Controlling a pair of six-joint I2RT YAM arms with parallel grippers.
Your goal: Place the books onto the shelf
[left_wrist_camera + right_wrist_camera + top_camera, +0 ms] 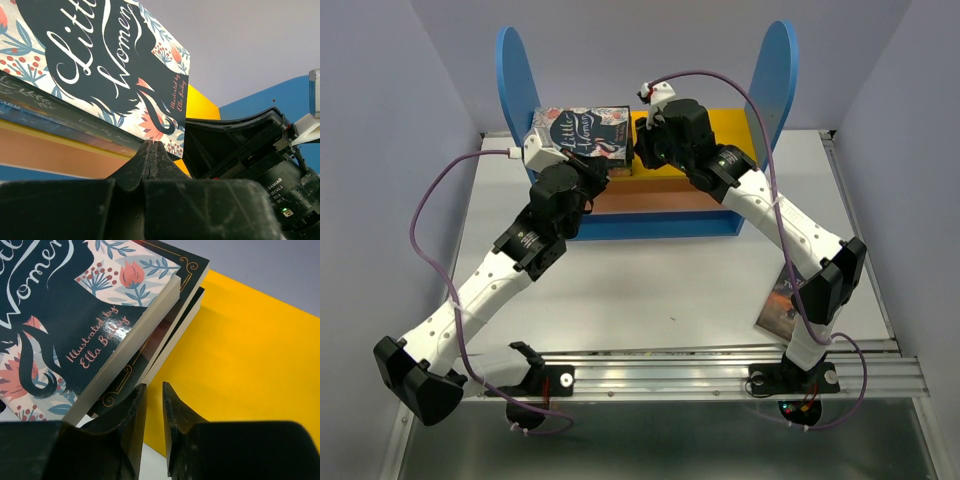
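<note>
At the far left rises a tall round-topped blue side panel of the small painted shelf (pixel 517 80). Just beside it, a stack of thin paperback books (pixel 582 135) lies flat on the left part of the yellow top board (pixel 735 130). The top cover is dark blue with flowers and white lettering that reads Little Women. Since the books are piled lying down rather than standing, I judge this to be tidying of the pile, not a fresh placement.

The left fingers (pixel 140 167) are clenched tight with nothing between them. Their joined tip sits at the near edge of the stack, just under the near right corner of the top cover. Clenched like this they form one blunt point, which suits bracing or pushing a pile rather than lifting it. From the wrist view I cannot be sure whether the tip touches the books or stops just short.

At the right of the stack, the right fingers (pixel 131 415) stand a narrow slit apart and grasp nothing. They point at the same corner, where the lower books jut out askew beneath the top one. That position seems suited to nudging the edges square.

Further right the yellow board runs on to the second blue panel (pixel 775 70). Well apart from the shelf, a dark-covered paperback (pixel 780 300) lies flat on the pale grey bench (pixel 650 280), partly hidden by the right arm and not yet shelved.
</note>
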